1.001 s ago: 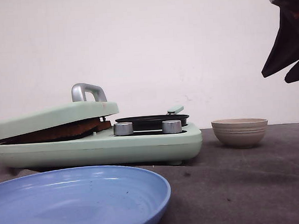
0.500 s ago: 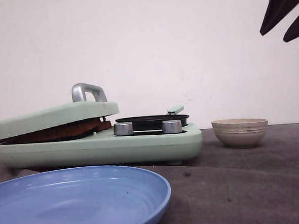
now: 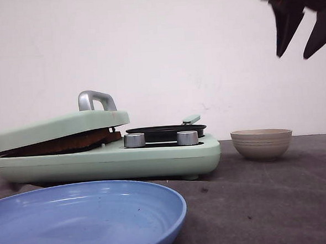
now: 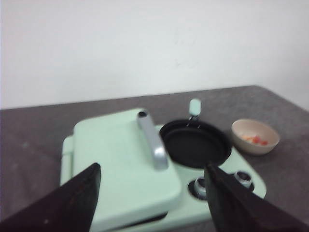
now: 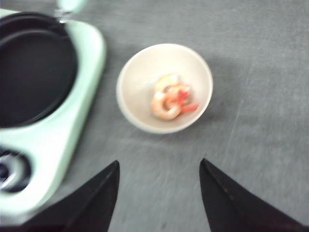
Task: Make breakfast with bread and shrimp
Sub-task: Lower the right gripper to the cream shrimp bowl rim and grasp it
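The bread (image 3: 59, 144) shows only as a brown edge under the nearly shut lid (image 3: 61, 127) of the mint-green breakfast maker. Shrimp (image 5: 170, 102) lie in a beige bowl (image 5: 145, 72), which stands right of the maker in the front view (image 3: 261, 143). The black pan (image 3: 165, 132) on the maker is empty. My right gripper (image 3: 294, 55) hangs open and empty high above the bowl, which also shows ahead of it in the right wrist view (image 5: 159, 164). My left gripper (image 4: 152, 168) is open and empty in front of the maker, short of the lid.
A large blue plate (image 3: 86, 220) lies at the front left. Two metal knobs (image 3: 134, 140) sit on the maker's front. The table (image 3: 278, 203) is covered with a dark grey cloth. A white wall stands behind.
My right gripper has stayed high up and shifted slightly left. The maker, the bowl and the plate have not moved.
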Motion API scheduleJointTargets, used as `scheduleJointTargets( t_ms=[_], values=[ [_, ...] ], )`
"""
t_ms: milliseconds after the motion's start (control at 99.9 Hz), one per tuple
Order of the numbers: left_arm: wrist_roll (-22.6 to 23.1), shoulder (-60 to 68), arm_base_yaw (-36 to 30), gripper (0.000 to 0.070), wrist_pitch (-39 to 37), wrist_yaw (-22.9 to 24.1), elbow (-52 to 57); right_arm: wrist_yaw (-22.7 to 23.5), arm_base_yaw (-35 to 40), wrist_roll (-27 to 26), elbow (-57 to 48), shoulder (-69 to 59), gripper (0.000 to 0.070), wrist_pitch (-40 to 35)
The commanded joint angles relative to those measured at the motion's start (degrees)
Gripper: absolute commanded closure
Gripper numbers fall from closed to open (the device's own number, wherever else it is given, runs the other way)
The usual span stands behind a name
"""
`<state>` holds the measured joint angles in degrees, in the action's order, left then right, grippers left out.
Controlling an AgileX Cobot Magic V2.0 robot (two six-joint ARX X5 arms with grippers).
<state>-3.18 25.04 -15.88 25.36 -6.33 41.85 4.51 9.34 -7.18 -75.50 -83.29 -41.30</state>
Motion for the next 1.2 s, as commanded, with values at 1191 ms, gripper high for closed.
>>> scheduleJointTargets(
  t_ms=[1191],
  values=[
    [1.4, -4.5, -0.1, 0.0351, 6.9, 0.6, 0.1, 3.3, -6.5, 1.6, -11.6, -32.3, 0.0376, 11.3]
  ],
)
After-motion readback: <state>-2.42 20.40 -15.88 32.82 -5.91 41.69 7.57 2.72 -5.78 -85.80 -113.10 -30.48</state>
